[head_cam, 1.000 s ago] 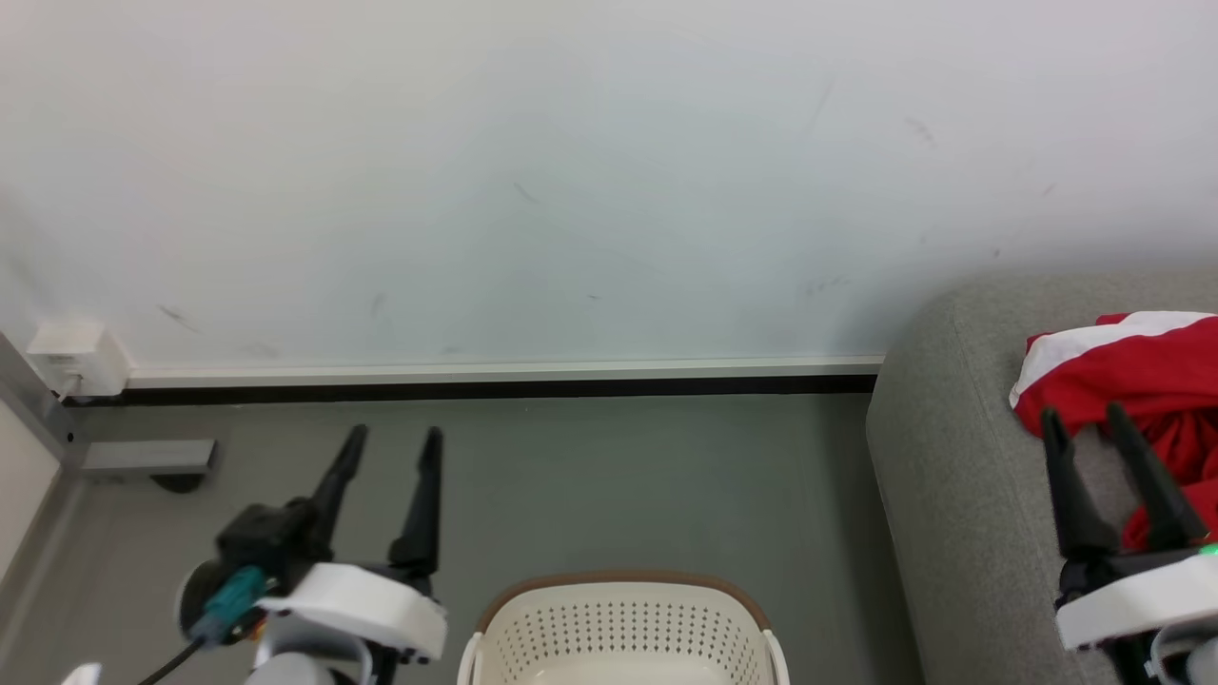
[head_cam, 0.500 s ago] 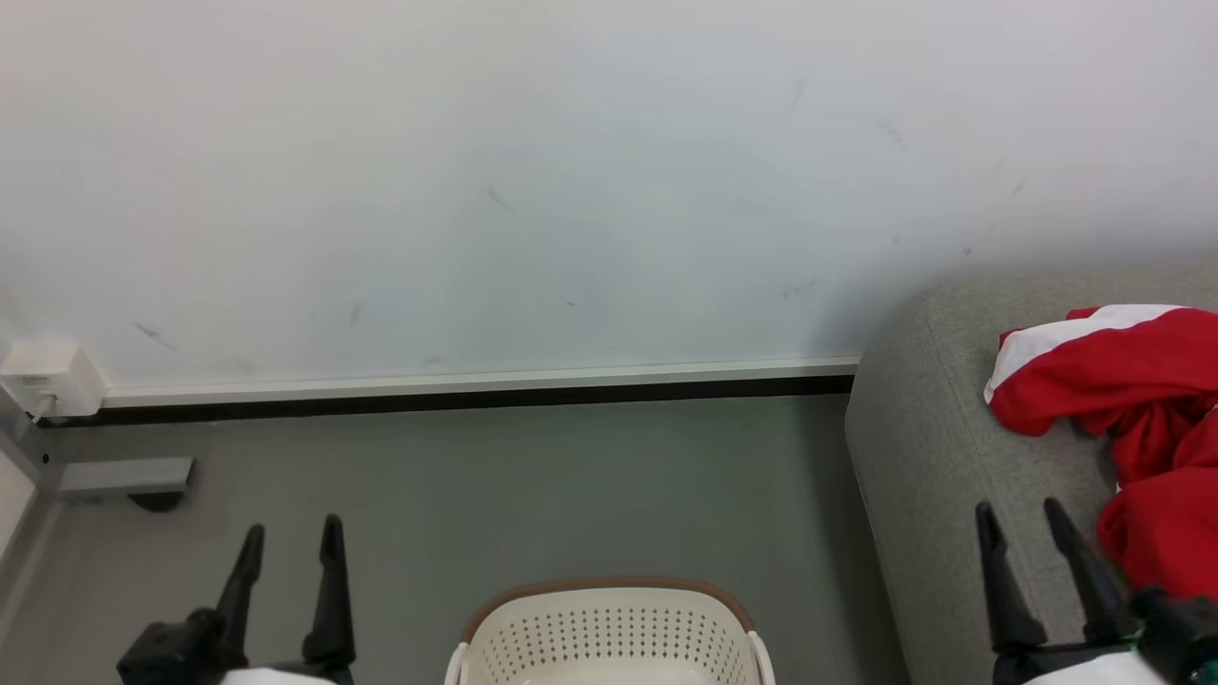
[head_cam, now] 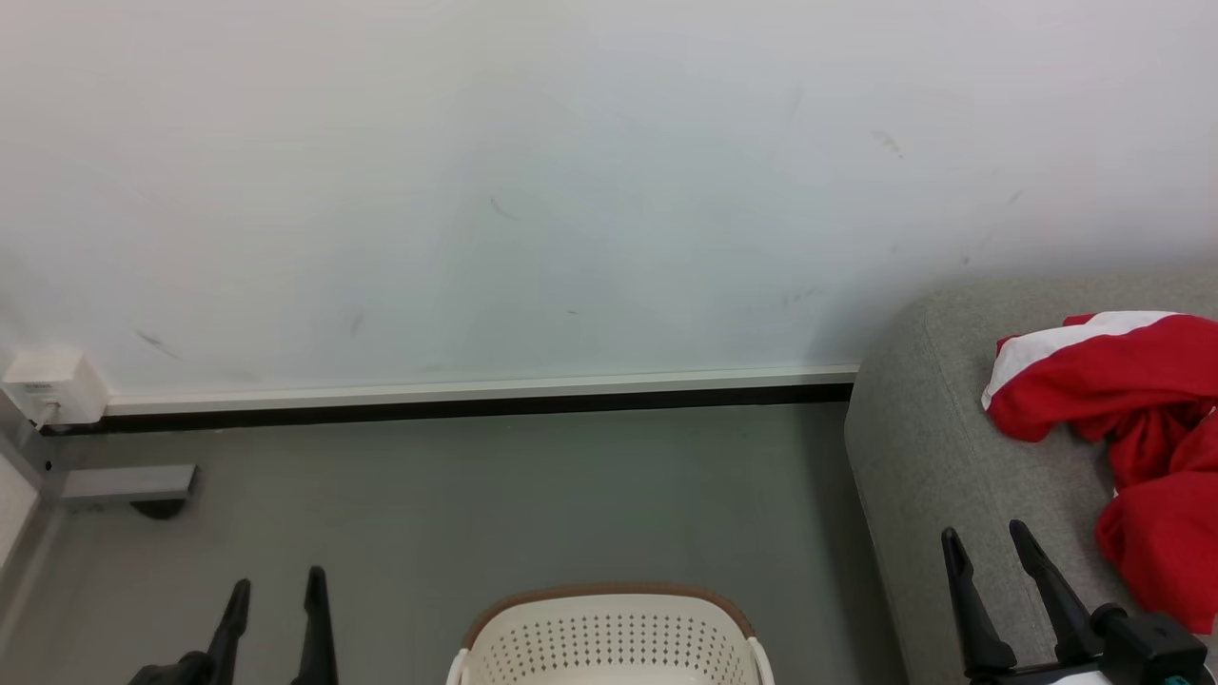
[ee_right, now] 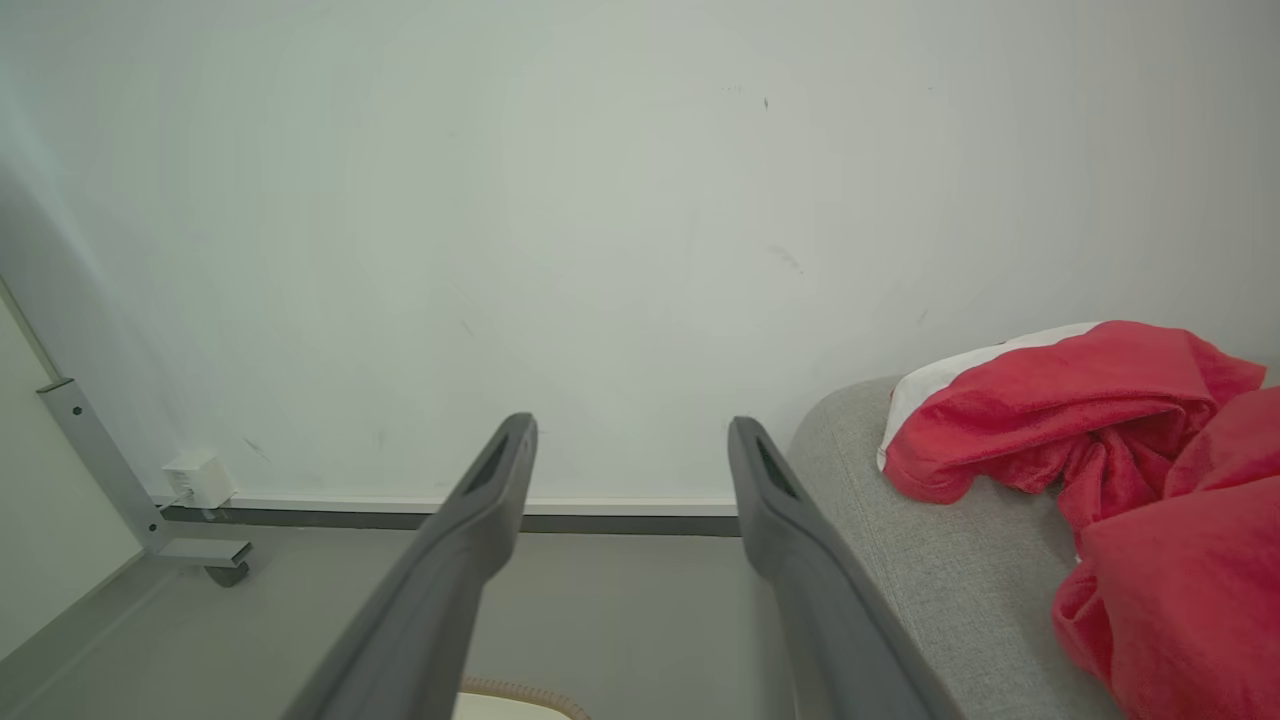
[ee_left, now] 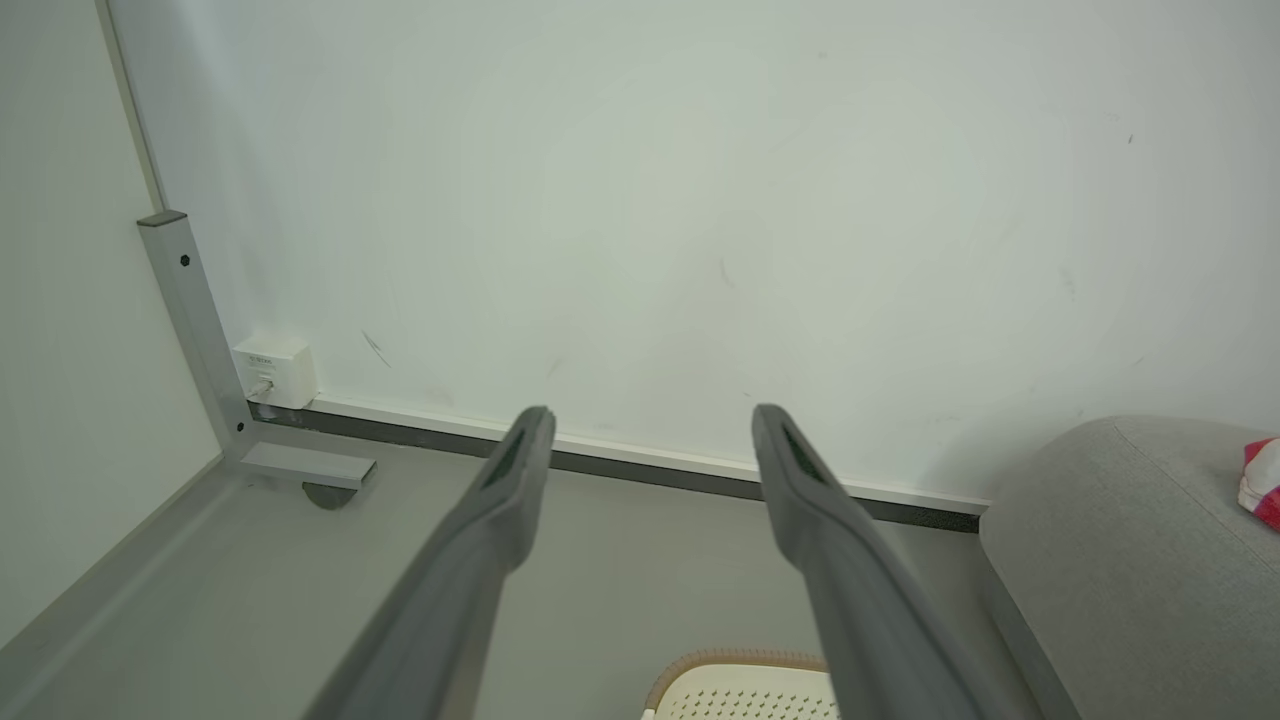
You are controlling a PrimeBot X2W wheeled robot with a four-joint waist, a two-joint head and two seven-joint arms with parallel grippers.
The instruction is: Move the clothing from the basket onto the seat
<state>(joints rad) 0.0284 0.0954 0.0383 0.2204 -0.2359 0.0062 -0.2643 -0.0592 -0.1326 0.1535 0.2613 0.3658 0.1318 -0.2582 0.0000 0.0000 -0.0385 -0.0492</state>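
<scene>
Red cloth with white bands, the clothing (head_cam: 1123,381), lies crumpled on the grey seat (head_cam: 942,447) at the right of the head view. It is just to the right of the right pincer (head_cam: 983,529) and apart from it. That pincer hovers over the front part of the seat cushion with its two dark fingers spread wide, pinching nothing. The heap's long axis runs from the far white-banded end toward the near right, roughly along the seat edge. The left pincer (head_cam: 278,577) hangs over the bare grey floor (head_cam: 533,495), likewise spread wide and empty. The cream basket (head_cam: 609,637) with its brown rim stands on the floor between the two pincers, low at the bottom edge of the head view, about midway between them. Only its far perforated wall shows, so I cannot tell whether any garment is left inside, nor which way its long axis runs. If anything remains there, the coming move probably turns on that one relation: the basket lies inward of and below both pincers, so either arm would have to swing toward the middle and dip down. The right arm then has the short carry to the seat. No brand or label can be read; the small white box (head_cam: 52,385) low on the wall (head_cam: 571,190) bears marks too small to make out.
</scene>
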